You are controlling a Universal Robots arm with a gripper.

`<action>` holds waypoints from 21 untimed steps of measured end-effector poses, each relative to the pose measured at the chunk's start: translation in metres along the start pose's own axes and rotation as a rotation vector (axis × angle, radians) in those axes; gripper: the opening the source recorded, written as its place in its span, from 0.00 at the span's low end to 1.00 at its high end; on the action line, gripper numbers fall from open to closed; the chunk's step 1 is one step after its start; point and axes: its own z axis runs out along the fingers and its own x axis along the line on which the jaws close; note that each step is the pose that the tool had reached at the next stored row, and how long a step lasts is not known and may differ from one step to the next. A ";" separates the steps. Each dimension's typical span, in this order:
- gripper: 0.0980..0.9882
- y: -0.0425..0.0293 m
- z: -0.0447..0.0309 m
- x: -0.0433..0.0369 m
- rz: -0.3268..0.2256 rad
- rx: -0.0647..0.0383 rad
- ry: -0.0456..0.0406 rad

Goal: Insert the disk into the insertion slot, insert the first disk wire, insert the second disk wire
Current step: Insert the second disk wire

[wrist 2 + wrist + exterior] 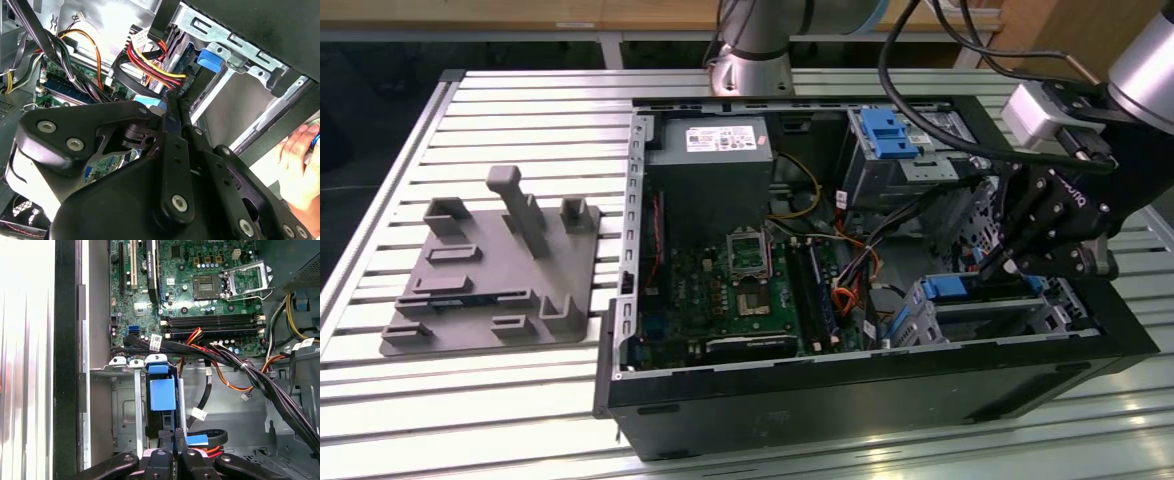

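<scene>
Inside the open computer case (881,390), gripper (173,440) fingers pressed together on a black connector with a blue tag (197,440). Just beyond, the disk (162,392) sits in the insertion slot (122,405); motherboard (200,285) farther back.

Silver-grey jointed arm (754,40); black linkage gripper (175,107), silver screws, black cables

Disk (983,298): blue carrier rail visible, sits seated in the insertion slot (1034,318), the low silver cage at the near corner of the case on the exterior view's right. In the first wrist view the disk's blue tab (162,394) faces up between the cage's silver rails (139,410). A red‑yellow‑black wire bundle (150,67) runs to the disk's edge beside the blue tab in the second wrist view; can't tell whether it's plugged in.
</scene>
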 end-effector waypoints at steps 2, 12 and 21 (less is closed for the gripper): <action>0.05 -0.0001 0.0005 0.0003 0.000 0.000 0.0000; 0.06 -0.0006 0.0027 0.0028 0.000 0.000 -0.0016; 0.26 0.0010 -0.0061 0.0018 0.000 0.003 -0.0007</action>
